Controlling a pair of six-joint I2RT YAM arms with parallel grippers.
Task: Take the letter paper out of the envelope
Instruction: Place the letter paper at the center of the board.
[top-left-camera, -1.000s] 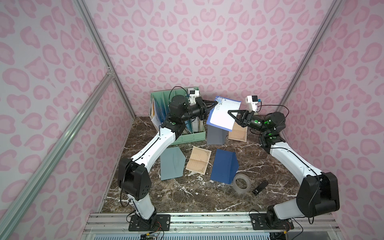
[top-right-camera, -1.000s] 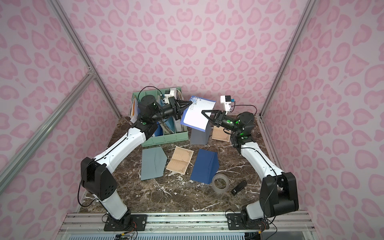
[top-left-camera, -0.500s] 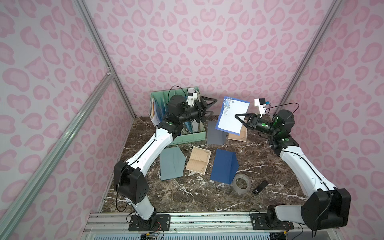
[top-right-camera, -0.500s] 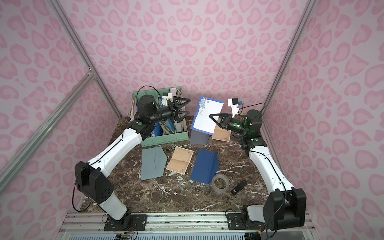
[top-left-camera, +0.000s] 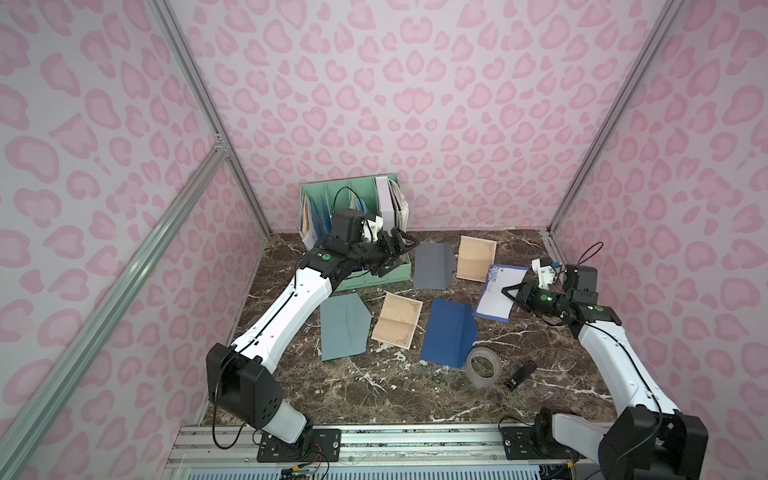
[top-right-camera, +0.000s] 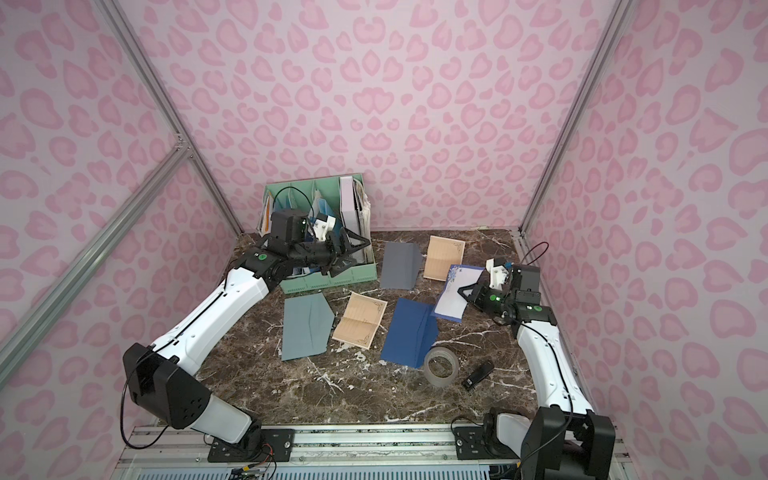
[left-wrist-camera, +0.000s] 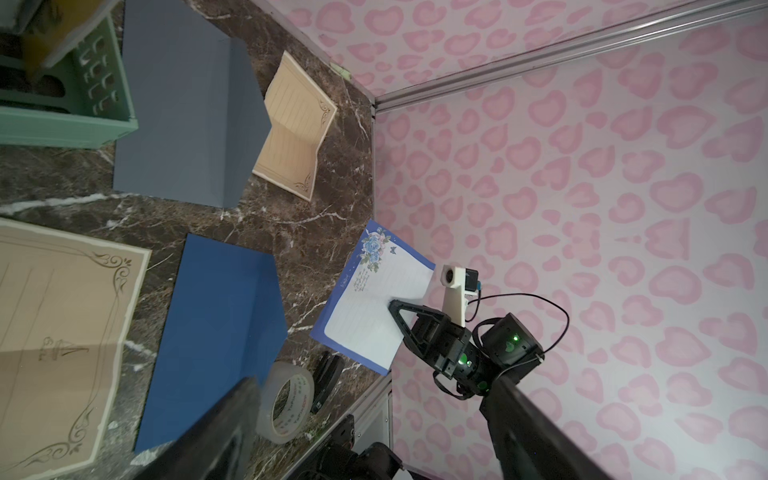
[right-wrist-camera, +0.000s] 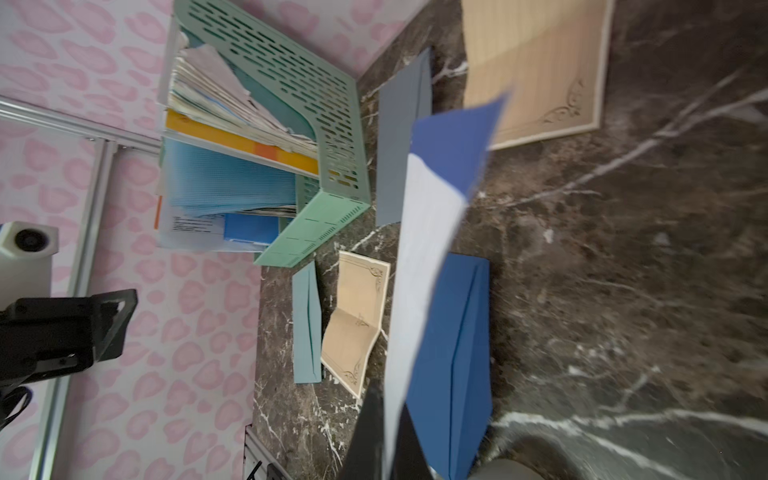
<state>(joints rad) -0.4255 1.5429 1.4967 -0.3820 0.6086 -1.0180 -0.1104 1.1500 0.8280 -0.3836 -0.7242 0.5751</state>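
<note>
The letter paper (top-left-camera: 496, 291) (top-right-camera: 453, 299), white with a blue border and a flower print, hangs tilted low over the right side of the table. It is outside any envelope. My right gripper (top-left-camera: 505, 291) (right-wrist-camera: 388, 399) is shut on its edge, and the sheet (right-wrist-camera: 419, 257) runs out from between the fingers. A grey envelope (top-left-camera: 432, 266), a teal one (top-left-camera: 343, 326) and a dark blue one (top-left-camera: 451, 332) lie on the marble. My left gripper (top-left-camera: 399, 255) (left-wrist-camera: 370, 382) is open and empty beside the green organiser, apart from the paper (left-wrist-camera: 374, 316).
A green file organiser (top-left-camera: 395, 278) full of folders stands at the back left. Two tan lined sheets (top-left-camera: 476, 257) (top-left-camera: 397, 318) lie among the envelopes. A tape roll (top-left-camera: 482, 368) and a small black object (top-left-camera: 521, 374) sit near the front right.
My left gripper opened, let go of the paper's corner and drew back toward the organiser. My right arm carried the paper right and down toward the table.
</note>
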